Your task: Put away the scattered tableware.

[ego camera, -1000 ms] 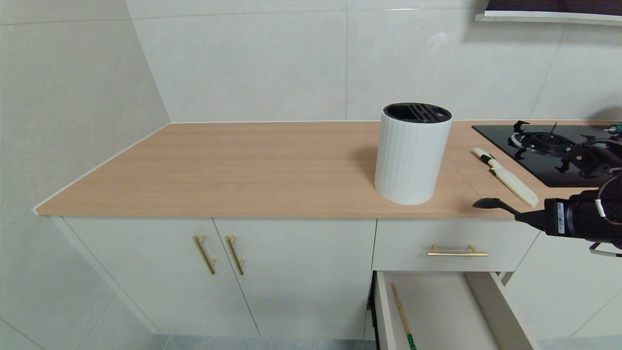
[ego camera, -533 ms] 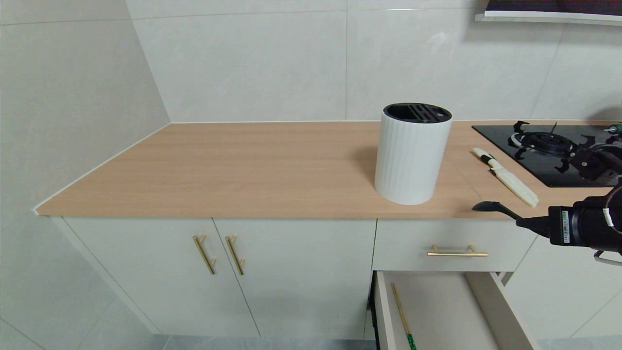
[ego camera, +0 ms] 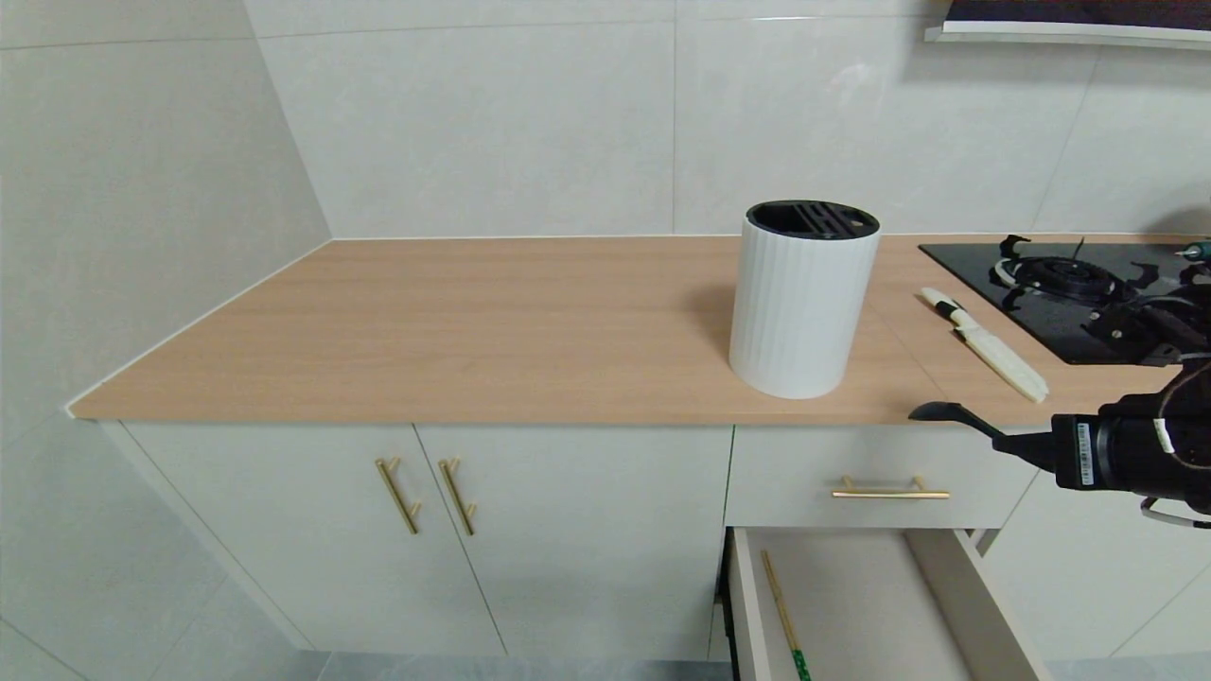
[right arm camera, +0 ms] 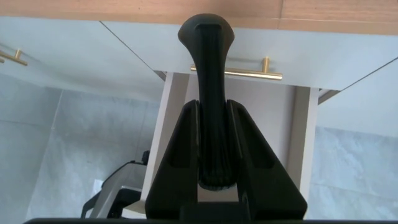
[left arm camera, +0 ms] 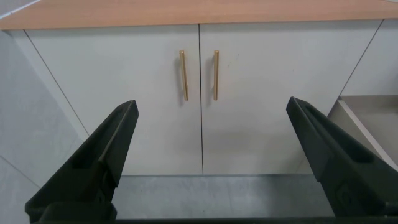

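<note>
head view — slim black round-tipped spoon (ego camera: 938, 411)

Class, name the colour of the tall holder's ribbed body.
The holder is white; the head view shows it best.

Wooden countertop (ego camera: 473, 331): runs from left wall corner to right, backed by tiled wall.
White ribbed holder (ego camera: 799, 312): upright on countertop, right of centre, near front edge; black slotted top.
Cream knife (ego camera: 989, 345): flat on countertop, diagonal, between holder and gas hob, touching neither.
Black gas hob (ego camera: 1050, 284): set in countertop, far right.
Open drawer (ego camera: 851, 605): below countertop, right side; chopsticks (ego camera: 781, 605) lying along its left wall.
</note>
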Available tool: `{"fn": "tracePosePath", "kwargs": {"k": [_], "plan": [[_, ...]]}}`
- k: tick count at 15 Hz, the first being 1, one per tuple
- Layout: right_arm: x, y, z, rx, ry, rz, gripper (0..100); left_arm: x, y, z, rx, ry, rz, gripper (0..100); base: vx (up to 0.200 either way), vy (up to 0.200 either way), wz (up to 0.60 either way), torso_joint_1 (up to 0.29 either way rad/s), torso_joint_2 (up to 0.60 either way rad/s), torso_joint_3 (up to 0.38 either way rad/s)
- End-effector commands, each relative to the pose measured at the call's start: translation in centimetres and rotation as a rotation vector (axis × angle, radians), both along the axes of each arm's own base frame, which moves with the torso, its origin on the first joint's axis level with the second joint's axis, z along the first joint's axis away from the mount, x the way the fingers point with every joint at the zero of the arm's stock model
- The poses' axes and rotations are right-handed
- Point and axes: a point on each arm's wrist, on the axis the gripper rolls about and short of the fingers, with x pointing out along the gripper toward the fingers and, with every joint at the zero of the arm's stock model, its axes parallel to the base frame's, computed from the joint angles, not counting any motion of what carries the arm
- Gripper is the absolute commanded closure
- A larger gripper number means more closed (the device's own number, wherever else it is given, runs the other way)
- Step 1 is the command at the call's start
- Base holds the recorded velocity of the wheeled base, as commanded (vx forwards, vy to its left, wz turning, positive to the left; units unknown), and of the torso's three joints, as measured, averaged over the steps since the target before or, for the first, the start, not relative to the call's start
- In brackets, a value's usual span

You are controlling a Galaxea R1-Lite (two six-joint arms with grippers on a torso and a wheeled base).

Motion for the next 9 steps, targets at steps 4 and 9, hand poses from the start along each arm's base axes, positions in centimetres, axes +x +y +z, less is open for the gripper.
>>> {"fn": "tracePosePath", "kwargs": {"k": [4, 9], "plan": [[0.04, 0.24, -0.53, -0.001, 0.020, 0.011, 100, 0.00, 0.00, 0.00, 0.000, 0.000, 0.000, 0, 0.000, 0.000, 0.00, 0.000, 0.00, 0.000], [-0.01, 0.48, -0.57, -0.002, 0.021, 0.022, 100, 0.00, 0.00, 0.00, 0.000, 0.000, 0.000, 0, 0.000, 0.000, 0.00, -0.133, 0.30, 0.163]]}}
